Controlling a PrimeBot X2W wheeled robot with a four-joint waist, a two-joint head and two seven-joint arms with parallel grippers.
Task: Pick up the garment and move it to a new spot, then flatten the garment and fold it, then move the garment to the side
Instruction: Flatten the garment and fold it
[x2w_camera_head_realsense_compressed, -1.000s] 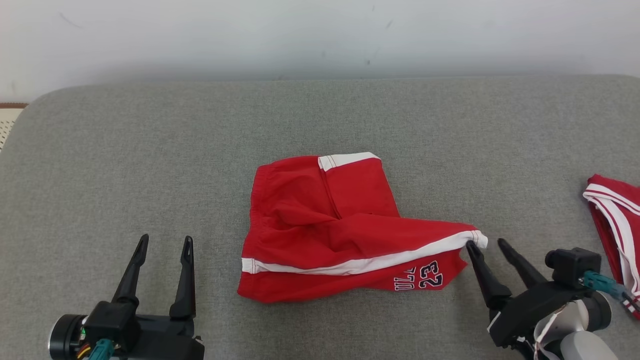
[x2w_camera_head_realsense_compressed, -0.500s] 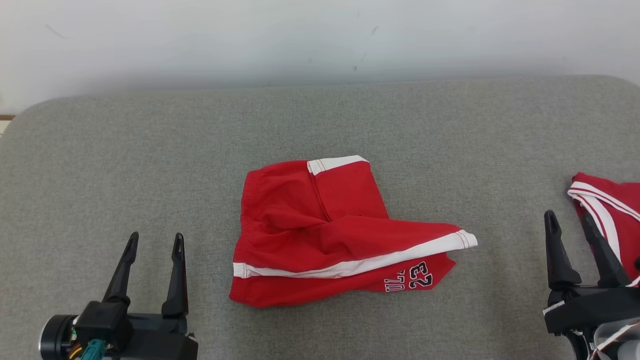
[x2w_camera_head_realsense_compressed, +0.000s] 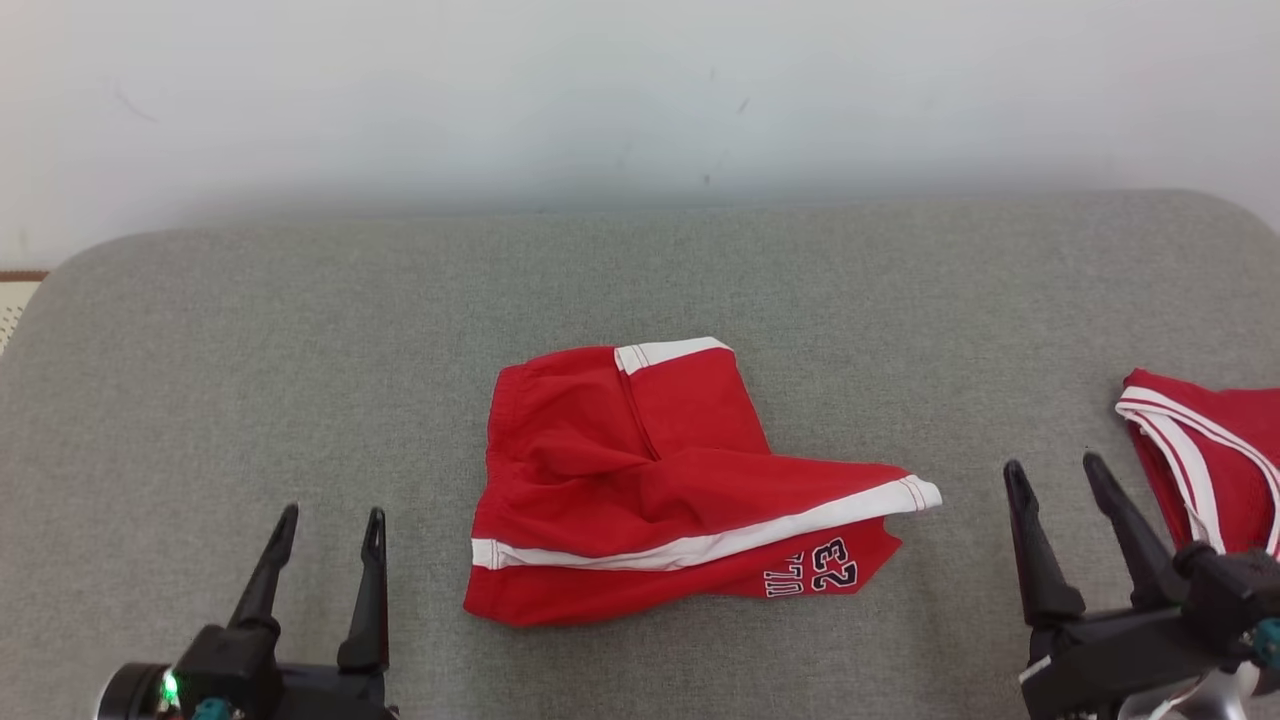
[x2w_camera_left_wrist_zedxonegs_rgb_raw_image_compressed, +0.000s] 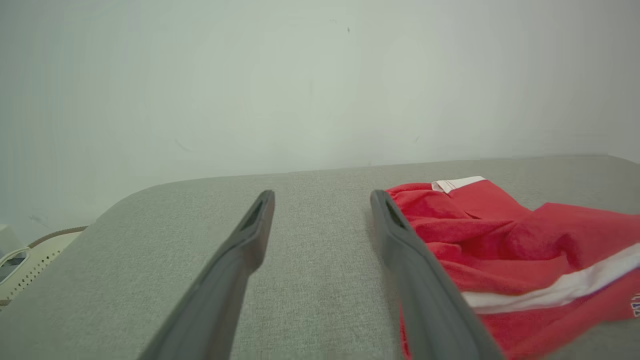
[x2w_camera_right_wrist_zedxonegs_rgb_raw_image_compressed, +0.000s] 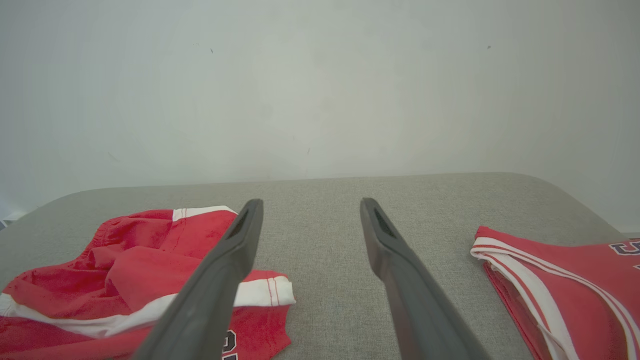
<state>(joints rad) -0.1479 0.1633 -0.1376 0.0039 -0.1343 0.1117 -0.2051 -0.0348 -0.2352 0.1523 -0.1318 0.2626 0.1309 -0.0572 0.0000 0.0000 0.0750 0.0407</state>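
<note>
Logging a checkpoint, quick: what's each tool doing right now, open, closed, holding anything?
Left tool: open, holding nothing.
Right tool: open, holding nothing, with the red shorts on one side and another red garment on the other.

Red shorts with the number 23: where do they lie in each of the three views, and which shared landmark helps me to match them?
Head view: the red shorts lie at the centre, on the grey surface.
Left wrist view: right side, from the middle down to the bottom.
Right wrist view: lower left corner.
Shared landmark: the white hem band at their far edge.
</note>
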